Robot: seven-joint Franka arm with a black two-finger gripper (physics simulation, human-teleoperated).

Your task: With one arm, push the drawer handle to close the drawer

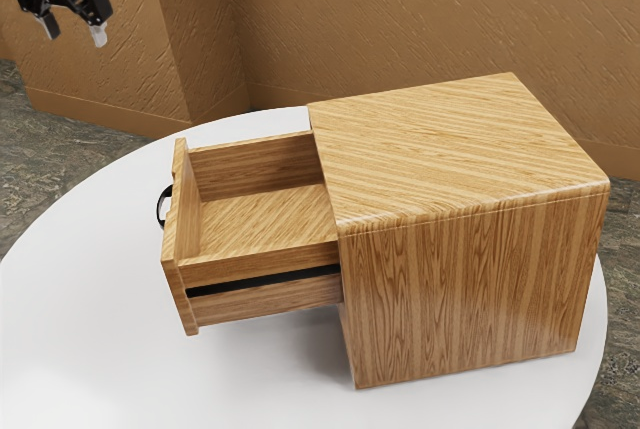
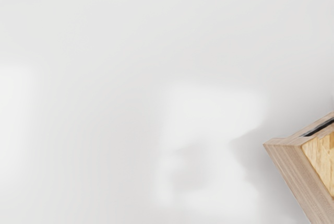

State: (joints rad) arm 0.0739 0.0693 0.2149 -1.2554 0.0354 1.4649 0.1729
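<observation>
Exterior view: open drawer point(image 1: 262, 221), handle point(image 1: 160, 207) — wrist view: front corner point(image 2: 286, 145), seemingly.

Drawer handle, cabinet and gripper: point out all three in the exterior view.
Drawer handle point(image 1: 160, 207): exterior view, on the outer curve of its black loop.
Cabinet point(image 1: 450, 144): exterior view, on its wooden top.
Gripper point(image 1: 76, 37): exterior view, midway between its fingertips.

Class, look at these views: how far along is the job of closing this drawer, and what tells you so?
Nothing looks done: the drawer stands well out of the cabinet, its inside exposed. Nothing is in hand: the open tool hangs in the air, clear of the black handle. What's left is the whole push: reaching the handle, then driving the drawer in until it closes.
</observation>
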